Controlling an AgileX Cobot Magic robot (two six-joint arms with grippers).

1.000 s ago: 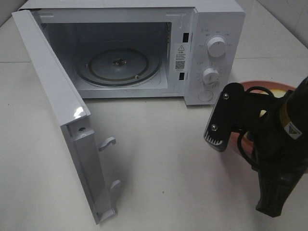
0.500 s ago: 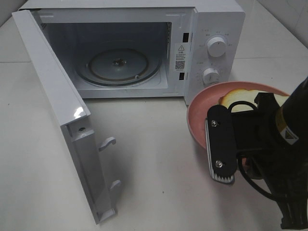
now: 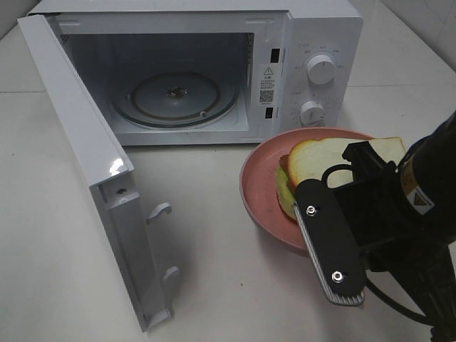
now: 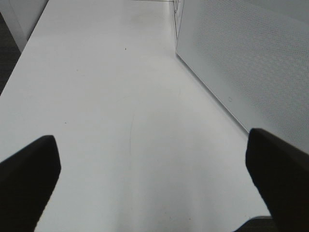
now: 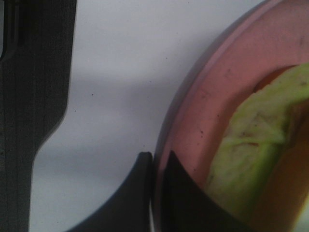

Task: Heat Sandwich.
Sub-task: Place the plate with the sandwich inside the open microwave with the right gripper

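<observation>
1. Pale bread with an orange crust and a green layer marked the sandwich (image 3: 335, 153), which lay on a pink plate (image 3: 260, 189), right of centre and just on the near side of the microwave (image 3: 313, 43), below its dials.
2. The right gripper (image 5: 153, 166) was clenched on the plate's rim, one fingertip inside the rim and one outside. The sandwich itself was not touched.
3. The plate seemed lifted off the table (image 3: 214, 235), though the views did not make that certain.
4. The step in hand looked like carrying the plate to the oven. The door (image 3: 78, 142) stood wide open to the left, and the glass turntable (image 3: 174, 96) was bare.
5. The next move probably called for a shift left and far, with the plate kept level so the sandwich would not slide, then a low entry through the opening and a set-down on the turntable.
6. The right arm reached in from the near right, its wrist over the plate's near edge and its long black finger housing angled toward the near side.
7. The left gripper (image 4: 154, 183) hung with its jaws spread wide over bare table beside the microwave's perforated side, holding nothing.
</observation>
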